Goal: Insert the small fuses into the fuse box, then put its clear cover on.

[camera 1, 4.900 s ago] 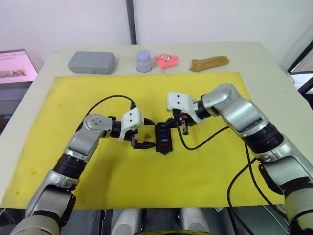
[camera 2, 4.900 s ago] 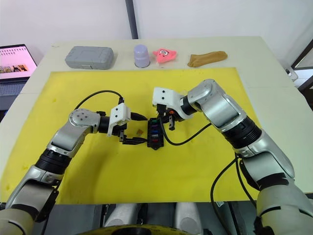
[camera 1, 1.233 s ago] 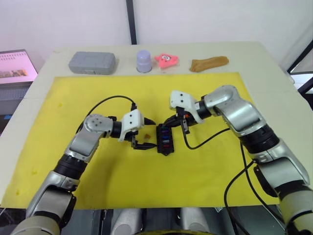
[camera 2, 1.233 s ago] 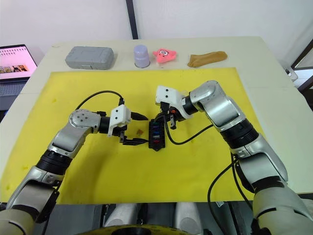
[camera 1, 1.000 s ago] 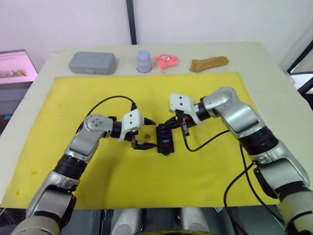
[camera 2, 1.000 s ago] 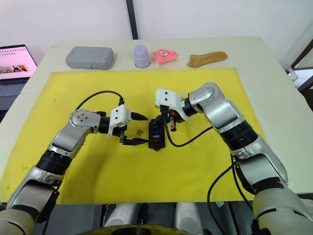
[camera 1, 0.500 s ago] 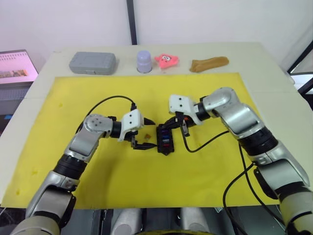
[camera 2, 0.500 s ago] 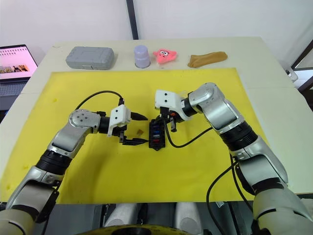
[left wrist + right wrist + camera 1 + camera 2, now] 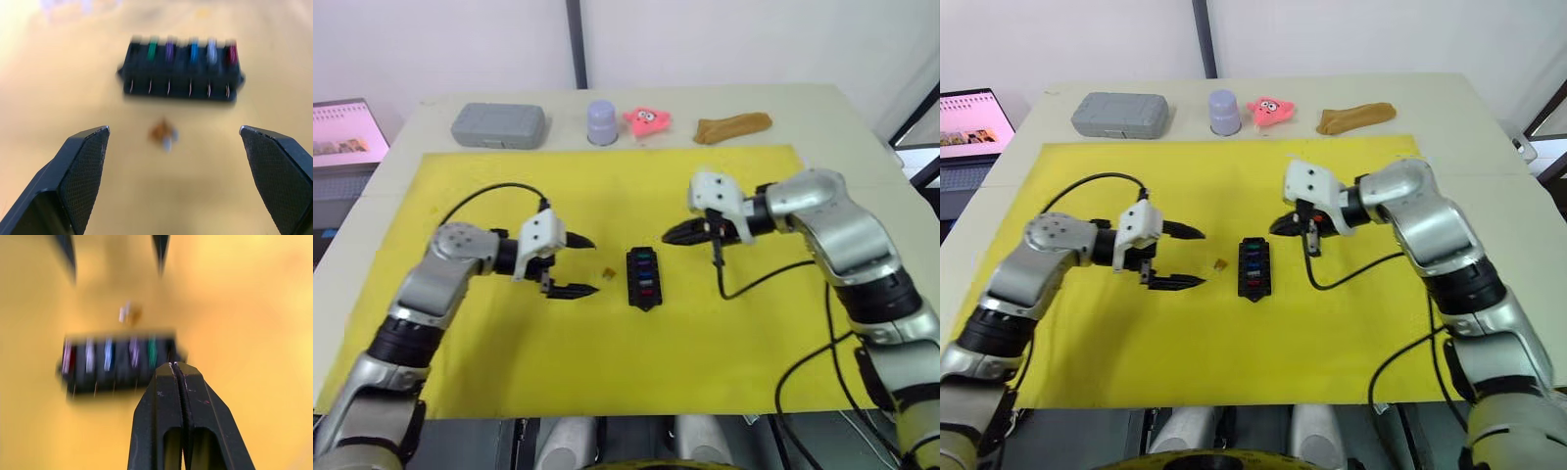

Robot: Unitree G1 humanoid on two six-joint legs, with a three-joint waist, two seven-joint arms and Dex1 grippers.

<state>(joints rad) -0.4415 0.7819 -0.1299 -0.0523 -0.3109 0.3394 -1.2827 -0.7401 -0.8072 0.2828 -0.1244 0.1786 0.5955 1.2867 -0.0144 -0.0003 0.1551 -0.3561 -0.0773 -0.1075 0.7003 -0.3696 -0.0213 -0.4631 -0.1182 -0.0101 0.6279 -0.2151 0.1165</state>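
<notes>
fuse box point(image 9: 643, 277) | no legible writing | loose fuse point(image 9: 607, 272) beside

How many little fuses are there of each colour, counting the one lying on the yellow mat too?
Green fuse: 1
Purple fuse: 1
Blue fuse: 1
Pale grey fuse: 1
Red fuse: 1
Orange-brown fuse, loose on the mat: 1
Total: 6, with 5 of them in the box.

Beige table point(image 9: 862, 147) carries yellow mat point(image 9: 607, 362). Behind mat on bare table: grey case point(image 9: 498, 125), lilac cup point(image 9: 601, 122), pink toy point(image 9: 647, 120), brown cloth point(image 9: 732, 126).
</notes>
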